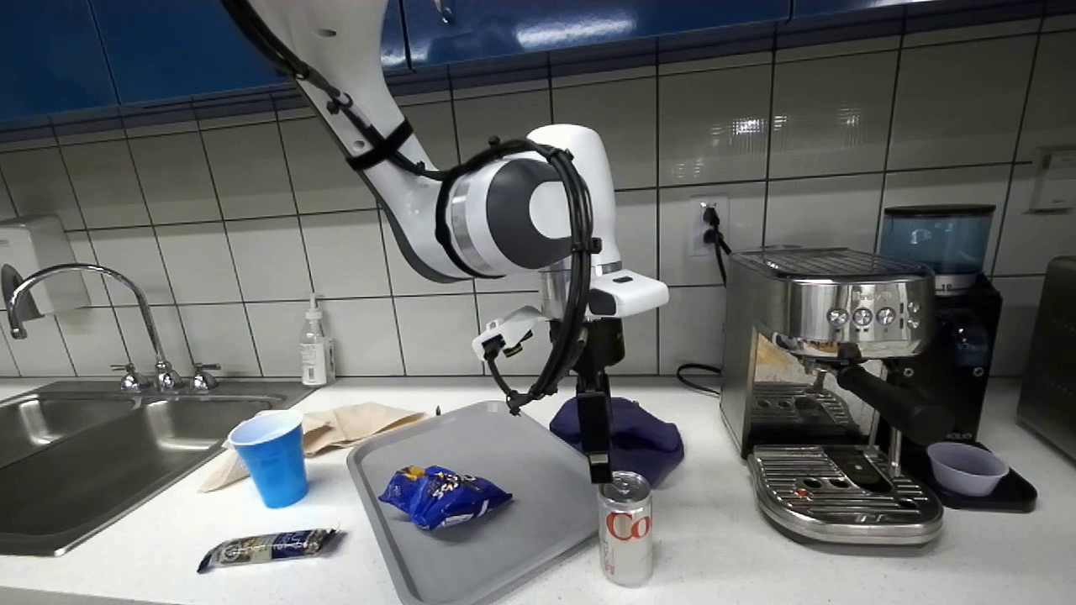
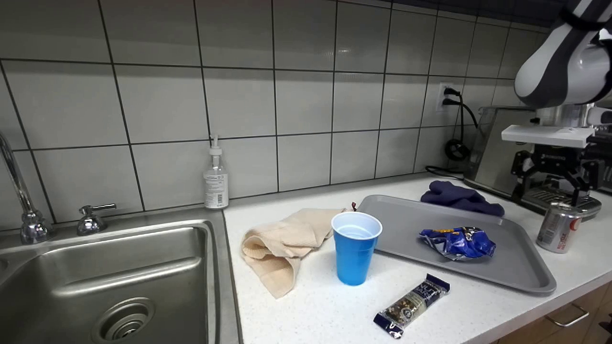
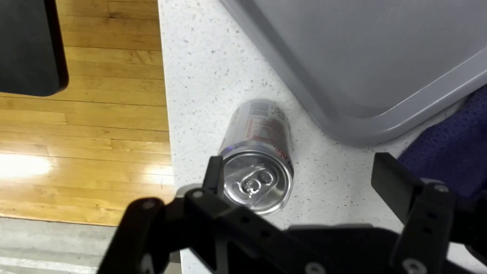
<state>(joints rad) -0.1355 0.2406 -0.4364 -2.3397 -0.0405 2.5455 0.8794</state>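
My gripper [image 3: 299,171] is open, its two black fingers spread wide, and it points down above the front of the counter. Closest to it is a silver soda can [image 3: 258,182] with red lettering, upright on the white counter. In the wrist view the can's lid lies between the fingers, close against the left one; whether they touch I cannot tell. A wide gap separates the lid from the right finger. An exterior view shows the fingertips near the can's top [image 1: 626,487]. Beside the can is a grey tray [image 1: 538,546] carrying a crumpled blue snack bag [image 1: 445,497].
Behind the tray lies a purple cloth [image 1: 651,441]. A blue cup [image 2: 354,253], a nut bar [image 2: 412,306] and a tan cloth [image 2: 296,229] are near the sink [image 2: 215,267]. An espresso machine [image 1: 824,294] stands beyond the can. The counter edge [image 3: 167,114] runs close to the can.
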